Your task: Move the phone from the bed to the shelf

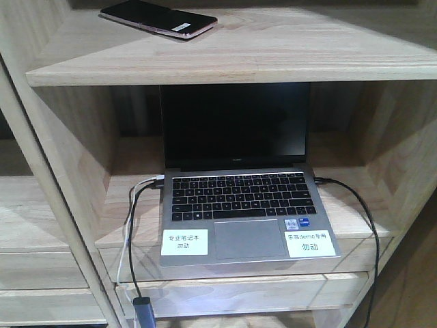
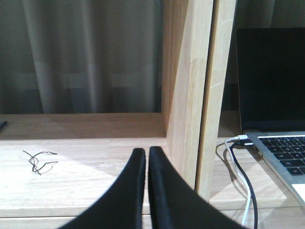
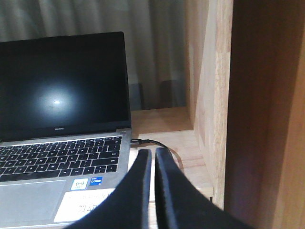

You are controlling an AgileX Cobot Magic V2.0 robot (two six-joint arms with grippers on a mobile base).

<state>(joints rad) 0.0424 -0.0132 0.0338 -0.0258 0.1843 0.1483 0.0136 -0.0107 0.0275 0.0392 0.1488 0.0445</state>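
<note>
The phone (image 1: 158, 17), a thin glossy black slab with a rose-gold edge and a small white sticker, lies flat on the top board of the pale wood shelf (image 1: 273, 48) in the front view. No gripper touches it. My left gripper (image 2: 147, 155) is shut with nothing between its fingers, low in front of a lower shelf board left of an upright. My right gripper (image 3: 153, 155) is also shut and holds nothing, beside the laptop's right edge. The bed is out of view.
A silver laptop (image 1: 239, 205) with a dark screen stands open in the middle compartment, with black and white cables (image 1: 133, 232) plugged into both sides. A thin black wire scrap (image 2: 38, 161) lies on the left board. Wooden uprights (image 2: 198, 95) flank the compartments.
</note>
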